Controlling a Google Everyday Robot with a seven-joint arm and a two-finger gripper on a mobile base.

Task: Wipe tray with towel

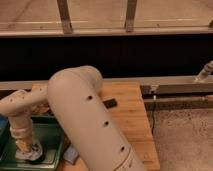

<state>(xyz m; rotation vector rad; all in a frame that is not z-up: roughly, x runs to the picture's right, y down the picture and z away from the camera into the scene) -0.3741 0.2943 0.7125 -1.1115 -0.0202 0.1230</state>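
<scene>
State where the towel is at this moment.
In the camera view, the towel lies in the green tray at the picture's lower left, under the gripper, with a blue object just right of the tray.

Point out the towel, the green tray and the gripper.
towel [33,152], camera view, its crumpled right side.
green tray [50,136], camera view, bare floor right of the towel.
gripper [25,146], camera view, its tip, down at the towel inside the tray.

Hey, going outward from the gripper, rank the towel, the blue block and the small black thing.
Gripper is low left, over the tray.
1. Towel, right under it.
2. Blue block, right of the tray.
3. Small black thing, farther right on the wooden table.
</scene>
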